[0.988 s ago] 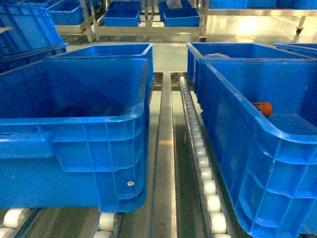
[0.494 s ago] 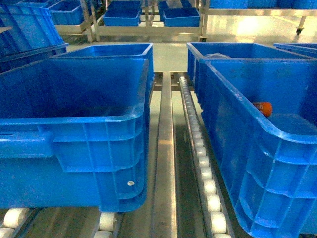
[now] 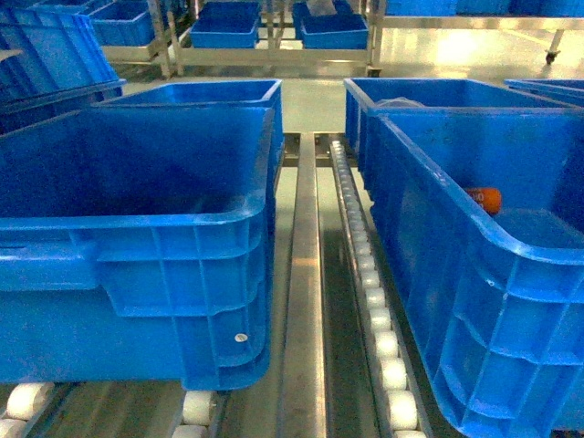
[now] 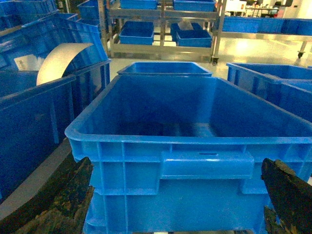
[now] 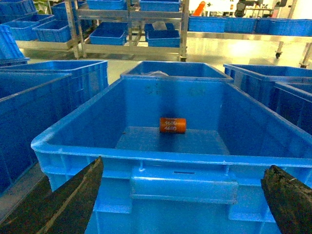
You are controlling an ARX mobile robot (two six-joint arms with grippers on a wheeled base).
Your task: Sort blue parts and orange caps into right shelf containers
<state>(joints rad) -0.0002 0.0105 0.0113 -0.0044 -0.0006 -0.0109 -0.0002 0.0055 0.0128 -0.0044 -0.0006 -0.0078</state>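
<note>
Bright-blue crates (image 3: 182, 246), orange cap (image 5: 172, 125), white rollers (image 3: 379, 319).

Near blue crates (image 3: 182, 228): four. Orange cap (image 5: 172, 125): one.

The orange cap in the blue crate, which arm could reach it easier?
Probably the right. The right tool sits open, facing the crate that holds the orange cap. The left tool faces a different crate.

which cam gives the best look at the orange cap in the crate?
Right wrist view: the orange cap lies whole on the floor of the near blue crate, printing visible on its side. Head view shows only part of it, at the right edge behind the crate's wall. Left wrist view doesn't show it.
</note>
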